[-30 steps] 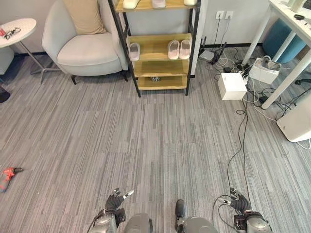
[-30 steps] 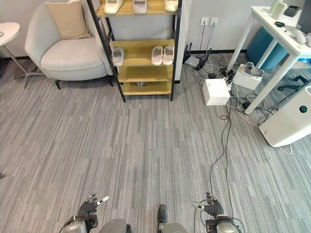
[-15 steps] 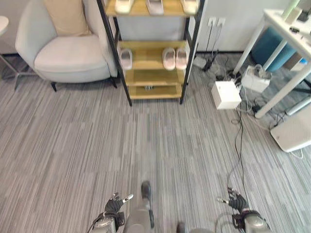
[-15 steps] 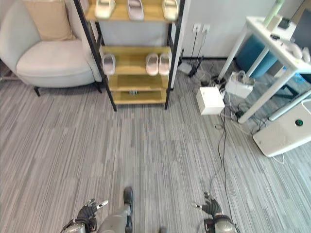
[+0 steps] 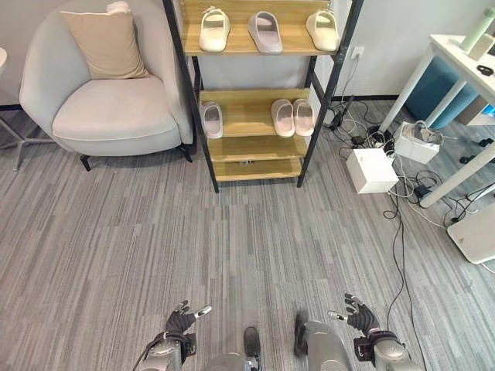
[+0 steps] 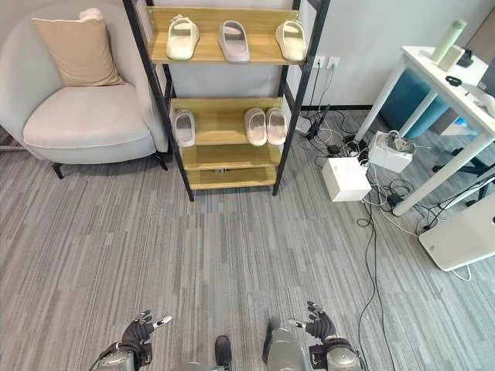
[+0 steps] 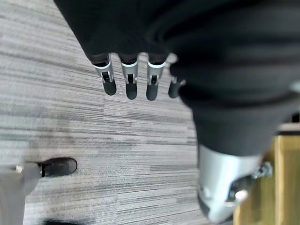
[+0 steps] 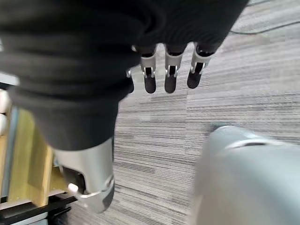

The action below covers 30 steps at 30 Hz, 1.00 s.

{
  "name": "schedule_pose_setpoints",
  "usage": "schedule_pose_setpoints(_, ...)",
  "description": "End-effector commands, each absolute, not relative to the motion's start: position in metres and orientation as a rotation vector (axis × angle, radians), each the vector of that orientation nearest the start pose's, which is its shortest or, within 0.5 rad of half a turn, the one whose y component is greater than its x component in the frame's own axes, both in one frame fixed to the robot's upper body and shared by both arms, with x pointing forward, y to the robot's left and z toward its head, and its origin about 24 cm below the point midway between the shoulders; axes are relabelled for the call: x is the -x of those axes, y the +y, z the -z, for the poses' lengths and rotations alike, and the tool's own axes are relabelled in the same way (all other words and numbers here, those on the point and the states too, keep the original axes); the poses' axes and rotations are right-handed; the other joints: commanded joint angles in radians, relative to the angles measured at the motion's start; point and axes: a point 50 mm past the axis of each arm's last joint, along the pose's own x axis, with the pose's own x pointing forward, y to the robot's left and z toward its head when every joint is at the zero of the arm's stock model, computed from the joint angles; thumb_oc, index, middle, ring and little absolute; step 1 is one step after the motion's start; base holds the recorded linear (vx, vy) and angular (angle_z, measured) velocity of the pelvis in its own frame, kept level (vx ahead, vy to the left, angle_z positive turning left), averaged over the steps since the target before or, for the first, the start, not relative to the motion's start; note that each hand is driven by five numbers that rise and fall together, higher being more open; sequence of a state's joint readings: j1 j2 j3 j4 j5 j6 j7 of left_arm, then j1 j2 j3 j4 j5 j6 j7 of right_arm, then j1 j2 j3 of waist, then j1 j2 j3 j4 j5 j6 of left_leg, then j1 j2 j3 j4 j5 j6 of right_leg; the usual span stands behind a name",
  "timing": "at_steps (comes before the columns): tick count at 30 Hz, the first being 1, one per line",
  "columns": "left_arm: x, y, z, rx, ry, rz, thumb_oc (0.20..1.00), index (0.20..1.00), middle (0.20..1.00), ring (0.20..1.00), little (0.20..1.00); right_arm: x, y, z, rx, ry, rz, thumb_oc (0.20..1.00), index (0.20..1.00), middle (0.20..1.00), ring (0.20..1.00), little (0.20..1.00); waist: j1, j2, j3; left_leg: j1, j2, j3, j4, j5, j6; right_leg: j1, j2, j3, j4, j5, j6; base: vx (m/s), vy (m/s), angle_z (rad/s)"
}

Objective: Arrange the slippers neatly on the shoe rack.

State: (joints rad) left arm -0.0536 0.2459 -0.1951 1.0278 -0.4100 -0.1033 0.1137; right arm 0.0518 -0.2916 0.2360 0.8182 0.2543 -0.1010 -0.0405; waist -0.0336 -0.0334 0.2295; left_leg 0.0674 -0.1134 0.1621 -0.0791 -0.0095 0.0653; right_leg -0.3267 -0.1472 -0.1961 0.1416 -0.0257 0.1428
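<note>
A black-framed wooden shoe rack [image 5: 255, 93] stands against the far wall. Its top shelf carries three pale slippers [image 5: 264, 32] spaced apart. On the middle shelf one slipper [image 5: 211, 120] lies at the left and a pair [image 5: 291, 117] sits side by side at the right. My left hand [image 5: 182, 322] hangs low at the bottom left, fingers [image 7: 129, 82] straight, holding nothing. My right hand [image 5: 360, 318] hangs at the bottom right, fingers [image 8: 169, 75] straight and empty. Both hands are far from the rack, over grey carpet.
A grey armchair [image 5: 108, 93] with a tan cushion [image 5: 107, 44] stands left of the rack. To the right are a white box [image 5: 372, 170], tangled cables [image 5: 402, 224], a white table [image 5: 456, 85] and a white appliance [image 5: 476, 232]. Striped carpet [image 5: 232, 232] lies between me and the rack.
The camera has shifted and tilted up, so the rack's top shelf now shows in full. Both hands stay low and open; the right hand shows further left in the picture.
</note>
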Motion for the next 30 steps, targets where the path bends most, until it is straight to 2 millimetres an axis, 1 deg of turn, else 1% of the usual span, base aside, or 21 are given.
schedule_pose_setpoints(1, -0.182, 0.222, 0.121, -0.074, 0.787, -0.199, 1.000, 1.000, 1.000, 1.000, 1.000, -0.176, -0.233, 0.105, 0.214, 0.703, 0.058, 1.000, 1.000, 1.000, 1.000, 1.000, -0.035, 0.007, 0.037, 0.078, 0.099, -0.064, 0.044, -0.082, -0.085, 0.116, 0.019, -0.025, -0.126, 0.112, 0.021, 0.25, -0.101, 0.28)
schedule_pose_setpoints(2, -0.182, 0.222, 0.121, -0.074, 0.787, -0.199, 1.000, 1.000, 1.000, 1.000, 1.000, -0.176, -0.233, 0.105, 0.214, 0.703, 0.058, 1.000, 1.000, 1.000, 1.000, 1.000, -0.035, 0.008, 0.038, 0.079, 0.100, -0.064, 0.044, -0.083, -0.085, 0.117, 0.019, -0.025, -0.126, 0.111, 0.021, 0.47, -0.216, 0.32)
schedule_pose_setpoints(3, -0.181, 0.220, 0.122, -0.069, 0.790, -0.190, 1.000, 1.000, 1.000, 1.000, 1.000, -0.174, -0.234, 0.106, 0.214, 0.711, 0.060, 1.000, 1.000, 1.000, 1.000, 1.000, -0.038, 0.004, 0.028, 0.105, 0.105, -0.080, 0.059, -0.112, -0.092, 0.133, 0.017, -0.019, -0.127, 0.118, 0.017, 0.37, -0.186, 0.20)
schedule_pose_setpoints(4, -0.178, 0.219, 0.124, -0.066, 0.799, -0.193, 1.000, 1.000, 1.000, 1.000, 1.000, -0.172, -0.236, 0.108, 0.215, 0.720, 0.064, 1.000, 1.000, 1.000, 1.000, 1.000, -0.039, 0.002, 0.016, 0.117, 0.109, -0.082, 0.078, -0.124, -0.098, 0.143, 0.021, -0.016, -0.127, 0.131, 0.005, 0.47, -0.250, 0.22)
schedule_pose_setpoints(5, -0.177, 0.217, 0.125, -0.062, 0.806, -0.189, 1.000, 1.000, 1.000, 1.000, 1.000, -0.170, -0.238, 0.108, 0.218, 0.725, 0.067, 1.000, 1.000, 1.000, 1.000, 1.000, -0.040, 0.006, 0.009, 0.127, 0.119, -0.085, 0.086, -0.131, -0.105, 0.158, 0.027, -0.020, -0.125, 0.125, -0.003, 0.35, -0.210, 0.18)
schedule_pose_setpoints(7, -0.175, 0.216, 0.126, -0.050, 0.813, -0.189, 1.000, 1.000, 1.000, 1.000, 1.000, -0.167, -0.243, 0.108, 0.213, 0.729, 0.077, 1.000, 1.000, 1.000, 1.000, 1.000, -0.044, 0.013, -0.004, 0.124, 0.149, -0.092, 0.141, -0.113, -0.130, 0.179, 0.048, -0.025, -0.114, 0.101, -0.026, 0.24, -0.178, 0.30)
schedule_pose_setpoints(8, -0.175, 0.216, 0.127, -0.049, 0.813, -0.189, 1.000, 1.000, 1.000, 1.000, 1.000, -0.167, -0.243, 0.108, 0.213, 0.729, 0.077, 1.000, 1.000, 1.000, 1.000, 1.000, -0.045, 0.014, -0.005, 0.123, 0.150, -0.092, 0.142, -0.114, -0.131, 0.179, 0.048, -0.026, -0.113, 0.100, -0.026, 0.20, -0.164, 0.42)
schedule_pose_setpoints(9, -0.175, 0.214, 0.127, -0.043, 0.817, -0.188, 1.000, 1.000, 1.000, 1.000, 1.000, -0.167, -0.246, 0.107, 0.216, 0.730, 0.082, 1.000, 1.000, 1.000, 1.000, 1.000, -0.047, 0.018, -0.005, 0.110, 0.162, -0.097, 0.189, -0.087, -0.147, 0.191, 0.062, -0.027, -0.106, 0.082, -0.043, 0.24, -0.216, 0.25)
schedule_pose_setpoints(10, -0.177, 0.212, 0.127, -0.033, 0.817, -0.185, 1.000, 1.000, 1.000, 1.000, 1.000, -0.166, -0.250, 0.107, 0.217, 0.731, 0.092, 1.000, 1.000, 1.000, 1.000, 1.000, -0.046, 0.018, -0.001, 0.077, 0.170, -0.107, 0.268, -0.039, -0.166, 0.221, 0.077, -0.018, -0.114, 0.061, -0.064, 0.30, -0.276, 0.06)
schedule_pose_setpoints(11, -0.178, 0.212, 0.127, -0.032, 0.814, -0.187, 1.000, 1.000, 1.000, 1.000, 1.000, -0.166, -0.252, 0.105, 0.220, 0.728, 0.095, 1.000, 1.000, 1.000, 1.000, 1.000, -0.043, 0.016, 0.004, 0.056, 0.167, -0.119, 0.316, -0.013, -0.174, 0.235, 0.083, -0.015, -0.118, 0.051, -0.075, 0.19, -0.185, -0.15)
schedule_pose_setpoints(12, -0.178, 0.212, 0.127, -0.032, 0.814, -0.187, 1.000, 1.000, 1.000, 1.000, 1.000, -0.166, -0.252, 0.105, 0.220, 0.728, 0.095, 1.000, 1.000, 1.000, 1.000, 1.000, -0.044, 0.016, 0.004, 0.054, 0.168, -0.121, 0.319, -0.014, -0.175, 0.235, 0.083, -0.016, -0.118, 0.051, -0.075, 0.18, -0.162, -0.15)
schedule_pose_setpoints(13, -0.179, 0.212, 0.126, -0.017, 0.807, -0.196, 1.000, 1.000, 1.000, 1.000, 1.000, -0.165, -0.256, 0.105, 0.222, 0.732, 0.103, 1.000, 1.000, 1.000, 1.000, 1.000, -0.036, 0.007, 0.012, 0.020, 0.161, -0.137, 0.406, 0.029, -0.188, 0.265, 0.090, -0.011, -0.128, 0.033, -0.092, 0.19, -0.150, -0.25)
schedule_pose_setpoints(14, -0.177, 0.212, 0.127, -0.017, 0.812, -0.201, 1.000, 1.000, 1.000, 1.000, 1.000, -0.164, -0.257, 0.105, 0.225, 0.737, 0.105, 1.000, 1.000, 1.000, 1.000, 1.000, -0.030, 0.003, 0.014, 0.003, 0.160, -0.142, 0.427, 0.039, -0.189, 0.280, 0.094, -0.009, -0.132, 0.021, -0.099, 0.27, -0.188, -0.11)
schedule_pose_setpoints(18, -0.175, 0.213, 0.128, -0.002, 0.819, -0.215, 1.000, 1.000, 1.000, 1.000, 1.000, -0.162, -0.260, 0.106, 0.219, 0.746, 0.120, 1.000, 1.000, 1.000, 1.000, 1.000, -0.013, -0.005, 0.020, -0.057, 0.158, -0.102, 0.390, 0.006, -0.170, 0.318, 0.089, -0.007, -0.145, 0.002, -0.091, 0.19, -0.059, -0.17)
schedule_pose_setpoints(19, -0.170, 0.214, 0.130, 0.005, 0.832, -0.227, 1.000, 1.000, 1.000, 1.000, 1.000, -0.162, -0.262, 0.106, 0.215, 0.747, 0.131, 1.000, 1.000, 1.000, 1.000, 1.000, -0.003, -0.015, 0.015, -0.103, 0.159, -0.068, 0.341, -0.034, -0.150, 0.337, 0.082, -0.002, -0.147, -0.017, -0.084, 0.16, -0.015, -0.22)
schedule_pose_setpoints(21, -0.169, 0.215, 0.131, 0.003, 0.837, -0.229, 1.000, 1.000, 1.000, 1.000, 1.000, -0.161, -0.262, 0.106, 0.218, 0.748, 0.132, 1.000, 1.000, 1.000, 1.000, 1.000, 0.003, -0.014, 0.017, -0.114, 0.163, -0.058, 0.314, -0.039, -0.147, 0.349, 0.082, 0.005, -0.146, -0.028, -0.083, 0.24, 0.001, -0.19)
schedule_pose_setpoints(23, -0.164, 0.215, 0.132, 0.016, 0.840, -0.243, 1.000, 1.000, 1.000, 1.000, 1.000, -0.159, -0.262, 0.107, 0.217, 0.752, 0.133, 1.000, 1.000, 1.000, 1.000, 1.000, 0.021, 0.004, 0.014, -0.162, 0.184, -0.063, 0.183, 0.036, -0.150, 0.394, 0.094, 0.013, -0.153, -0.054, -0.081, 0.29, 0.033, -0.22)
schedule_pose_setpoints(24, -0.164, 0.215, 0.132, 0.016, 0.840, -0.243, 1.000, 1.000, 1.000, 1.000, 1.000, -0.159, -0.262, 0.107, 0.217, 0.752, 0.133, 1.000, 1.000, 1.000, 1.000, 1.000, 0.021, 0.003, 0.015, -0.158, 0.183, -0.063, 0.179, 0.037, -0.150, 0.397, 0.093, 0.013, -0.154, -0.055, -0.081, 0.17, 0.031, -0.20)
schedule_pose_setpoints(26, -0.161, 0.215, 0.133, 0.019, 0.844, -0.247, 1.000, 1.000, 1.000, 1.000, 1.000, -0.157, -0.261, 0.108, 0.219, 0.753, 0.138, 1.000, 1.000, 1.000, 1.000, 1.000, 0.037, 0.017, 0.012, -0.200, 0.198, -0.062, 0.097, 0.116, -0.160, 0.440, 0.102, 0.016, -0.157, -0.078, -0.079, 0.31, 0.065, -0.08)
schedule_pose_setpoints(28, -0.160, 0.215, 0.133, 0.016, 0.848, -0.249, 1.000, 1.000, 1.000, 1.000, 1.000, -0.157, -0.260, 0.108, 0.218, 0.754, 0.140, 1.000, 1.000, 1.000, 1.000, 1.000, 0.042, 0.018, 0.015, -0.227, 0.202, -0.038, 0.053, 0.133, -0.163, 0.461, 0.100, 0.012, -0.158, -0.094, -0.077, 0.29, 0.087, 0.12)
schedule_pose_setpoints(30, -0.158, 0.216, 0.135, 0.016, 0.861, -0.259, 1.000, 1.000, 1.000, 1.000, 1.000, -0.158, -0.257, 0.109, 0.215, 0.756, 0.137, 1.000, 1.000, 1.000, 1.000, 1.000, 0.057, 0.022, 0.011, -0.247, 0.221, -0.005, -0.006, 0.162, -0.170, 0.500, 0.098, 0.027, -0.159, -0.110, -0.071, 0.28, 0.120, 0.02)
